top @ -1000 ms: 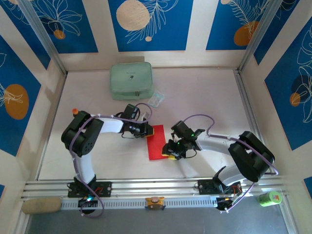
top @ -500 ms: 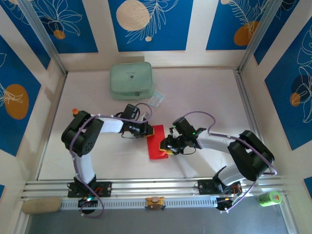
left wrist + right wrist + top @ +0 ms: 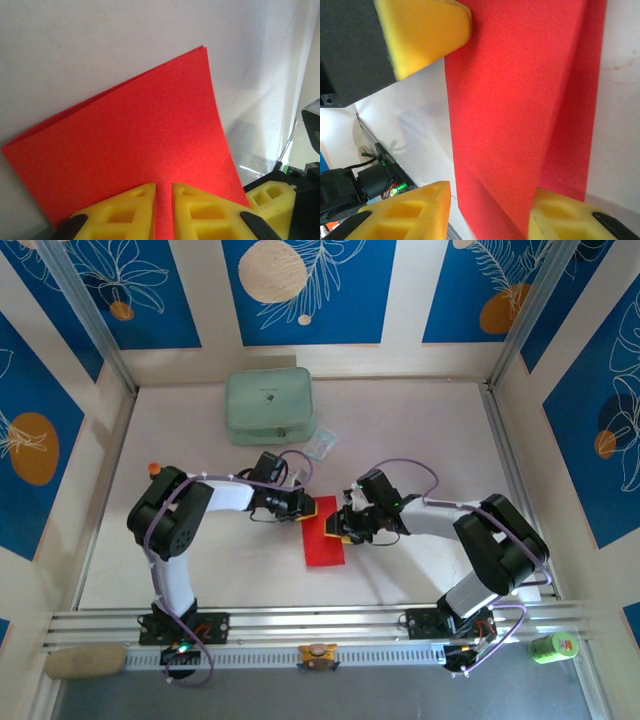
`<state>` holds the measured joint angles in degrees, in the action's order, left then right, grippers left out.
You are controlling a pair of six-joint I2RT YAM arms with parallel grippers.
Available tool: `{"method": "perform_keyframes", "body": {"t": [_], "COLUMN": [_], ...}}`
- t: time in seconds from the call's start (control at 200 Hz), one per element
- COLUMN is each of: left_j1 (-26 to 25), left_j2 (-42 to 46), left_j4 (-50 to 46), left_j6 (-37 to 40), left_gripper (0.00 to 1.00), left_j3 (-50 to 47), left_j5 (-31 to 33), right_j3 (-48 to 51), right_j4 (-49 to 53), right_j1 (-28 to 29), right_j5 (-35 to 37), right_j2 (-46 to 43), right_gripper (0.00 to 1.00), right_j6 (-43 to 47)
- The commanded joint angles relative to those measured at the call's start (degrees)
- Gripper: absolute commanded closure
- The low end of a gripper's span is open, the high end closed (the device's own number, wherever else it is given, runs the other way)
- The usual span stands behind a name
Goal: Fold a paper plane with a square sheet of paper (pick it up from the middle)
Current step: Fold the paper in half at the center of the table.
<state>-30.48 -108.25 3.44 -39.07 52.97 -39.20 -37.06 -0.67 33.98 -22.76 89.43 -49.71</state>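
Left gripper (image 3: 163,187), jaws nearly closed, touched the square sheet of paper (image 3: 322,545) at its far end; right gripper (image 3: 490,190), jaws wide, straddled it.

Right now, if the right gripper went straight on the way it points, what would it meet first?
The right gripper straddles the square sheet of paper. What it would meet first, going straight on, can't be told, since depth there is unclear.

White table (image 3: 420,430), four things on it.
Paper (image 3: 323,545) touching left claw (image 3: 309,508); pouch (image 3: 268,405) and packet (image 3: 321,445) beyond it.
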Motion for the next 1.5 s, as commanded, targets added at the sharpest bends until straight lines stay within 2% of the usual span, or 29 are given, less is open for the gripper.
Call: {"method": "perform_keyframes", "body": {"t": [0.0,0.155,0.365,0.45,0.67,0.8,0.98,1.125,1.22,1.435,1.495], "left_j1": [0.49,0.17,-0.26,-0.59,-1.13,-2.41,-8.22,-15.36,-20.33,-30.30,-32.63], "left_j2": [-0.41,0.87,8.41,12.92,23.95,28.37,33.62,34.54,32.78,26.31,25.28], "left_j4": [-1.86,-1.16,-1.76,-2.10,-1.67,-1.95,0.68,1.50,-1.60,-12.50,-13.35], "left_j6": [0.54,-0.12,0.57,1.86,4.66,6.11,10.68,15.78,18.70,23.79,25.89], "left_gripper": [0.82,0.80,0.64,0.55,0.52,0.50,0.51,0.56,0.57,0.48,0.42], "left_j3": [1.17,0.60,-0.49,-1.82,-8.08,-11.02,-15.91,-17.92,-16.24,-7.79,-6.56], "left_j5": [-0.35,-0.36,1.18,3.46,9.50,11.69,16.40,21.75,26.55,39.71,43.25], "right_j3": [0.76,0.50,-0.05,-0.30,-1.15,-1.43,-1.35,-1.33,-1.35,-2.53,-2.78], "right_j4": [-2.14,-2.51,-0.32,-1.03,0.12,0.28,-0.24,-1.34,-1.34,0.17,0.61], "right_j1": [-0.70,-1.19,-1.88,-2.15,-2.43,-2.77,-3.54,-4.44,-4.79,-5.50,-5.50], "right_j5": [-2.82,-3.79,1.11,2.53,6.46,5.71,2.69,-0.49,-0.61,-1.36,-1.23], "right_j2": [0.30,1.88,3.42,3.30,2.20,2.33,1.63,2.48,2.55,2.90,2.94], "right_gripper": [0.62,0.72,0.91,0.91,0.92,0.87,0.81,0.89,0.89,0.91,0.91], "right_j6": [1.20,1.10,-1.05,-2.25,-3.18,-3.30,-2.53,-2.22,-2.87,-3.84,-3.88]}}
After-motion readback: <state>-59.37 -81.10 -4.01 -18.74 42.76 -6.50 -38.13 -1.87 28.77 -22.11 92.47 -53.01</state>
